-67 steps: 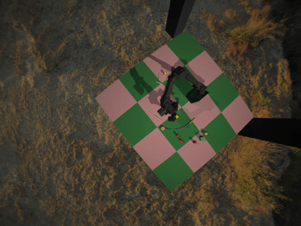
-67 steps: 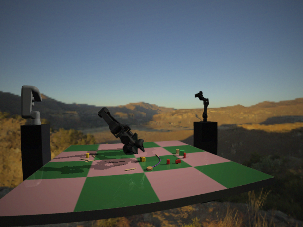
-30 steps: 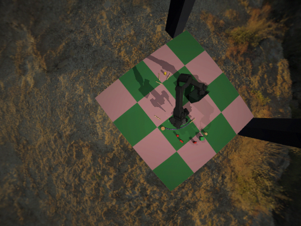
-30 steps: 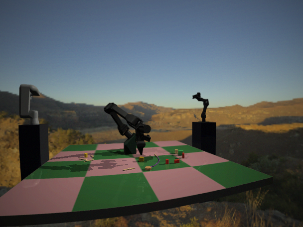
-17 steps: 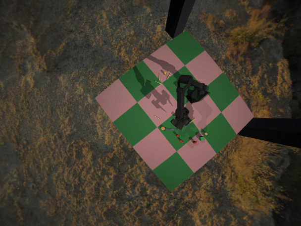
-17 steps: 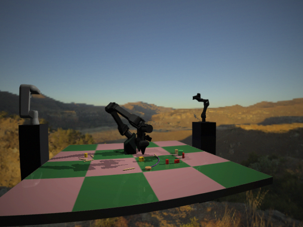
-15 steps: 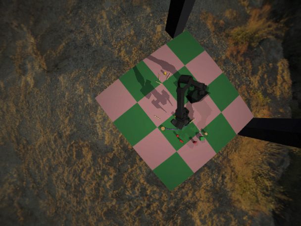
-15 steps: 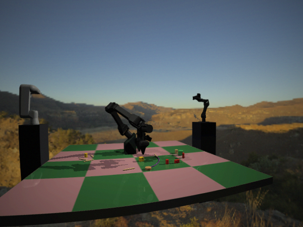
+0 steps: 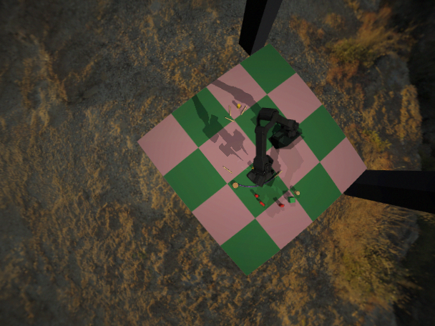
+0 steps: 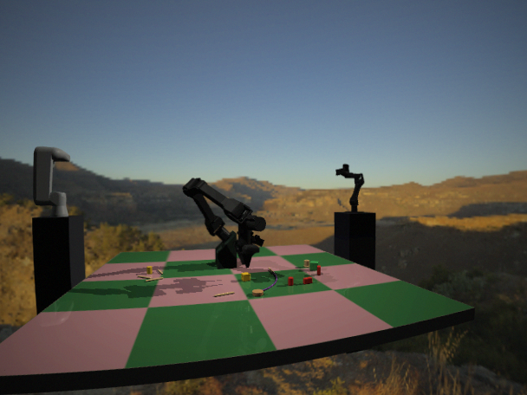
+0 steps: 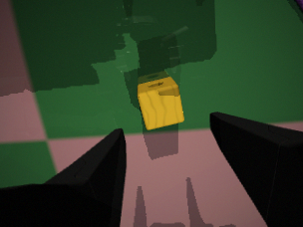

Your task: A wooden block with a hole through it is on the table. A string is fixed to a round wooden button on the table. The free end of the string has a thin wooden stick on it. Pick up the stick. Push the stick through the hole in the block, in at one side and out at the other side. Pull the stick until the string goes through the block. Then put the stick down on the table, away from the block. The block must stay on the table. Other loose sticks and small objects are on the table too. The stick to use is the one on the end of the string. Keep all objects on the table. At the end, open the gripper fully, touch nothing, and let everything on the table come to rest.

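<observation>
The yellow wooden block [image 9: 252,168] [image 10: 245,276] [image 11: 161,107] stands on the table, with a dark opening on its far upper face in the wrist view. My gripper [image 10: 248,265] [image 11: 166,127] is partly open with nothing between its fingers, above the table close to the block. The button [image 9: 235,185] [image 10: 257,293] lies on the table. The purple string [image 9: 247,186] [image 10: 276,281] [image 11: 299,5] curves from it past the block, outside it. The stick on its end [image 9: 278,174] [image 10: 270,270] lies on the table. The arm hides part of the string and block in the top view.
A loose stick [image 9: 227,169] [image 10: 224,294] lies near the button. Three more lie by a yellow piece [image 9: 239,106] [image 10: 149,269]. Red pieces [image 9: 256,196] [image 10: 290,281], a green piece [image 9: 292,199] [image 10: 314,265] and a tan cylinder [image 9: 297,193] [image 10: 307,262] stand beyond the string.
</observation>
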You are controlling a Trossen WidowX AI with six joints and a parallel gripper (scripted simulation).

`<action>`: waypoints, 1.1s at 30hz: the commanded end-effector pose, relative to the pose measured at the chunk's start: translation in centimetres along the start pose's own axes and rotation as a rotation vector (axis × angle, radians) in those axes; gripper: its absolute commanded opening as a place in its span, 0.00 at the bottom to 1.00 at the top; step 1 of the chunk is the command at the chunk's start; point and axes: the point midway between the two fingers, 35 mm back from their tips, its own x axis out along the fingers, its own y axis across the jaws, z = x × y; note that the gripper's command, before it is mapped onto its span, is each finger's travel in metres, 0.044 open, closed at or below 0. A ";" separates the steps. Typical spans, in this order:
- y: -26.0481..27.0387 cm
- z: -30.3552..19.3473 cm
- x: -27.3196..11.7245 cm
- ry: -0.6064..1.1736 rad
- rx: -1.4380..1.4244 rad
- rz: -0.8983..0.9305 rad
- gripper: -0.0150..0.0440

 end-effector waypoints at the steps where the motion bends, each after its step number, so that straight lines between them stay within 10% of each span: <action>1: 0.0 0.0 0.0 0.000 0.000 0.000 0.65; 5: 0.0 0.0 0.0 0.000 0.000 0.000 0.65; 14: 0.0 0.0 0.0 0.000 0.000 0.000 0.25; 33: 0.0 0.0 0.0 0.000 0.000 0.000 0.25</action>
